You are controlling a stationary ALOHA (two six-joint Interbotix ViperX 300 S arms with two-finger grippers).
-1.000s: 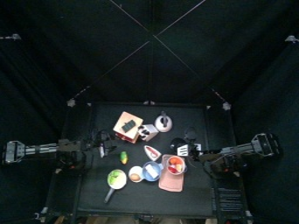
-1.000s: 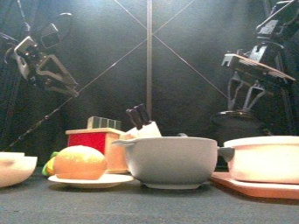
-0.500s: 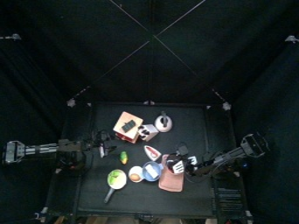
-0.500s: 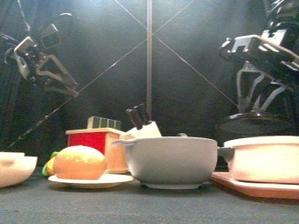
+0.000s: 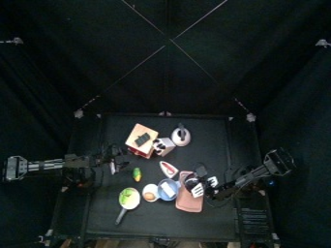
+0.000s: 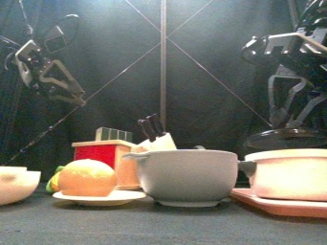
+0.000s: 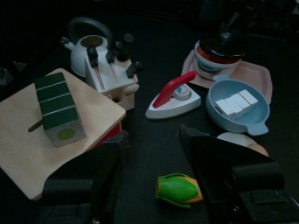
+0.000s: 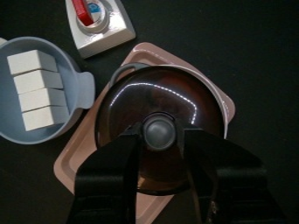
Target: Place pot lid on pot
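Note:
The pot [image 6: 289,172] stands on a pink tray [image 8: 79,159] at the table's front right. A dark glass lid [image 8: 158,94] with a round knob [image 8: 158,131] lies over the pot's mouth. My right gripper [image 8: 160,145] hangs just above it, closed on the knob, holding the lid. In the top view the right gripper [image 5: 204,184] is over the pot [image 5: 192,187]. At the table's left side my left gripper [image 7: 163,184] rests open and empty.
A blue bowl [image 8: 41,92] of white cubes sits right beside the tray, with a red and white iron [image 8: 96,22] behind it. A kettle [image 7: 87,44] stands at the back middle; a wooden board [image 7: 52,131] and a green-yellow fruit [image 7: 177,188] lie toward the left arm.
The right arm has swung forward and down, bringing its gripper low over the pot. The left arm has not moved.

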